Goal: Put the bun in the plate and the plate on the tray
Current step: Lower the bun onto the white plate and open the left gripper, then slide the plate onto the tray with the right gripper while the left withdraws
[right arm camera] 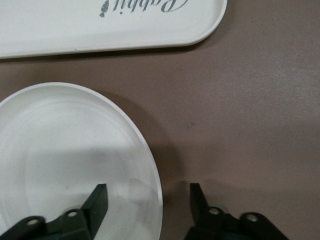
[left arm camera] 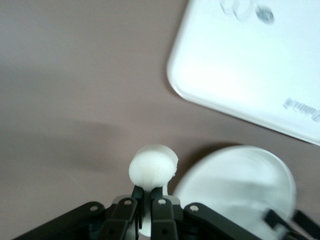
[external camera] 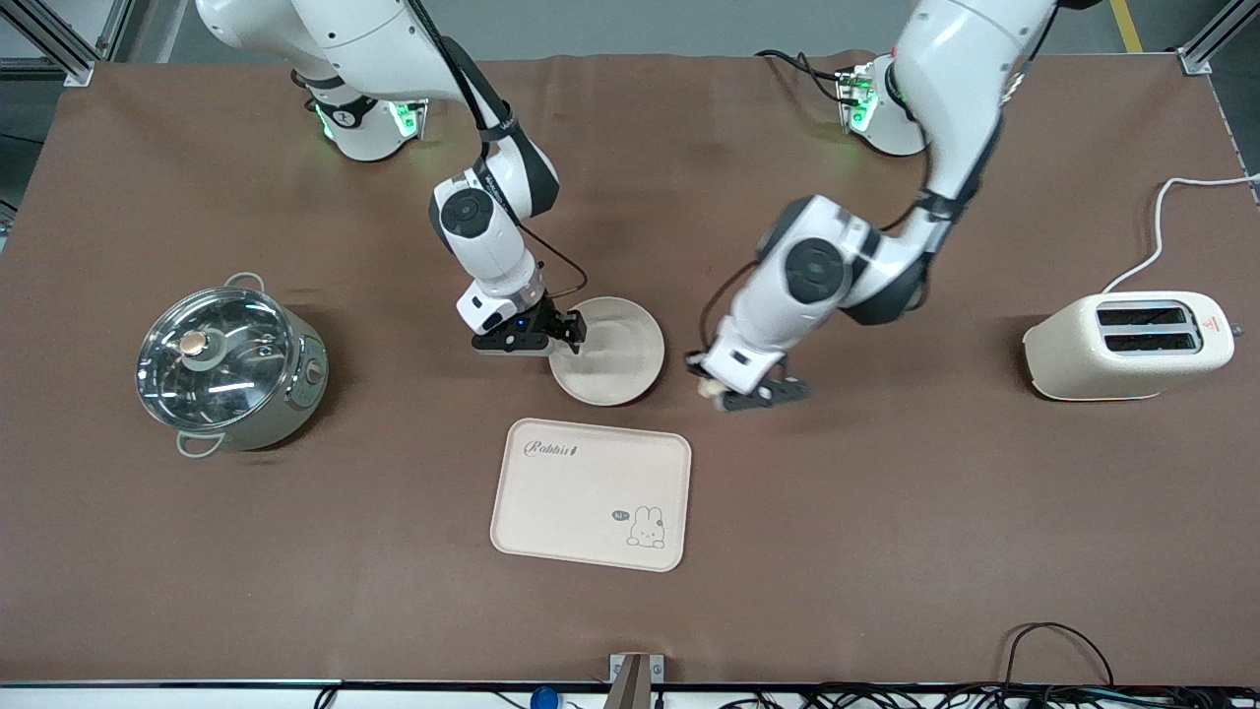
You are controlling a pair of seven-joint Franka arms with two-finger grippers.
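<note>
While the two white robot arms reach over the brown table point(external camera: 886, 512), the front view shows the right gripper point(external camera: 569, 333) low at the rim of the round, shallow cream-white plate point(external camera: 615, 356), which lies just beside the cream rectangular tray with "Rabbit" lettering point(external camera: 591, 492), farther from the camera. The left gripper point(external camera: 717, 390) sits beside the plate, toward the left arm's end.

In the left wrist view, its fingers point(left arm camera: 159, 206) are pressed together, pinching the small pale cream half-round bun point(left arm camera: 153, 167).

In the right wrist view, the spread fingers point(right arm camera: 98, 197) straddle the plate's rim, one inside, one outside.

The bun pickup looks done; next it likely needs carrying over the plate and releasing.
</note>
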